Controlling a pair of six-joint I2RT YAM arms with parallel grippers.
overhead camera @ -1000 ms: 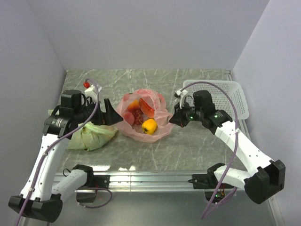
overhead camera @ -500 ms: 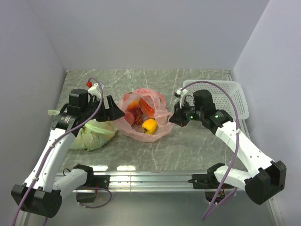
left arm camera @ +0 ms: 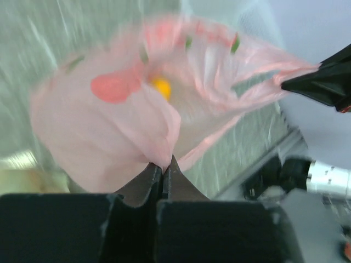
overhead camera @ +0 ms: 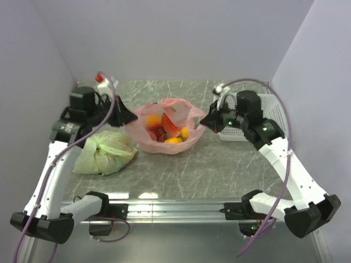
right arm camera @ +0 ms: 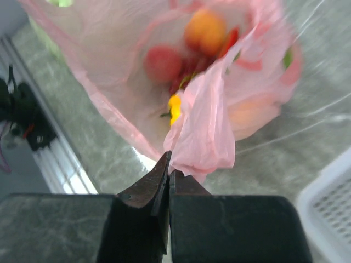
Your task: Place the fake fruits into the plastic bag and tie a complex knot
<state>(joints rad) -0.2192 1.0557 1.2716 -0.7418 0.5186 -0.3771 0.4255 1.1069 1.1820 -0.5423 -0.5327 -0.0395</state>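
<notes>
The salmon-pink plastic bag (overhead camera: pixel 164 143) is held between my two grippers, its mouth open upward. My left gripper (overhead camera: pixel 133 116) is shut on the bag's left edge, and its tips (left arm camera: pixel 163 164) pinch the pink film (left arm camera: pixel 109 131). On the right edge my right gripper (overhead camera: pixel 204 121) is shut as well, its tips (right arm camera: pixel 170 164) clamping a bunched fold (right arm camera: pixel 208 126). The fake fruits lie inside: orange, red and yellow ones (overhead camera: pixel 174 140). Through the film I see orange (right arm camera: pixel 205 30), red (right arm camera: pixel 163 63) and yellow (right arm camera: pixel 174 104) fruits. No knot is in view on the pink bag.
A pale green knotted bag (overhead camera: pixel 104 153) lies on the table under the left arm. A white plastic basket (overhead camera: pixel 229 133) stands at the back right, partly behind the right arm, and its corner (right arm camera: pixel 329 213) shows beside the right gripper. Grey walls close in the marble table.
My left gripper went from open beside the bag to shut on its left edge. Both arms rose, raising the bag's edges; the fruits shifted inside.
</notes>
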